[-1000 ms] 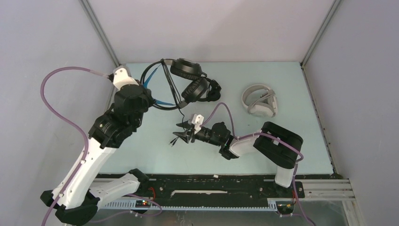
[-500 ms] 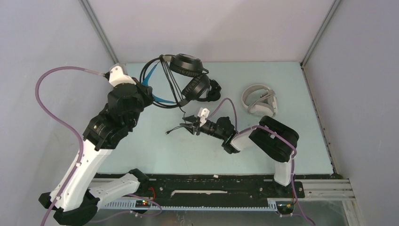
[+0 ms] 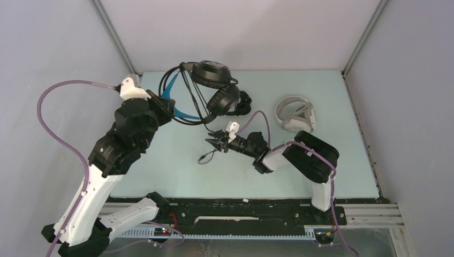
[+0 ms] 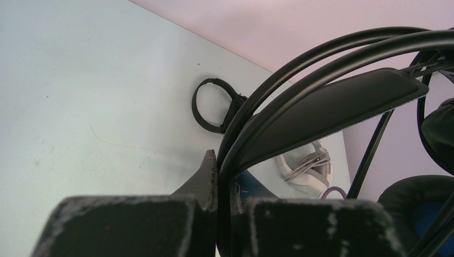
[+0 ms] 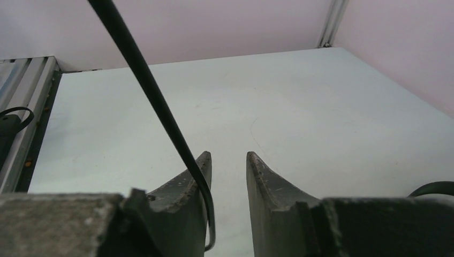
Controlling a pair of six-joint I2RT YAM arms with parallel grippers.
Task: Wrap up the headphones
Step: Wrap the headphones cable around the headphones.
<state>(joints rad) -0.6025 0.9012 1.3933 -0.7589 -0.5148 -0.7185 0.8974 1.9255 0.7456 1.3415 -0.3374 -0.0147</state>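
The left gripper (image 4: pixel 218 160) stays clamped on the blue-lined headband of the bulky black wired headphones (image 3: pixel 215 85), which have hardly shifted. Their thin black cable (image 5: pixel 160 112) now runs between the right gripper's (image 5: pixel 227 166) jaws, which have narrowed but still stand apart without pinching it. Winding is already well under way. 1 white padded headset (image 3: pixel 294 113) lies far right.

We see a matt, smooth pale-green surface (image 3: pixel 176 171) with faint scuffs. The bulkier black headphones (image 3: pixel 214 74) have soft-looking, faintly shiny ear pads, thin glossy black hoops and a matt padded strap. The white headphones (image 3: pixel 295 114) look like smooth plastic. The right gripper (image 5: pixel 228 158) is matt black, rough and worn grey at its edges. The black cable (image 5: pixel 155 107) is smooth.
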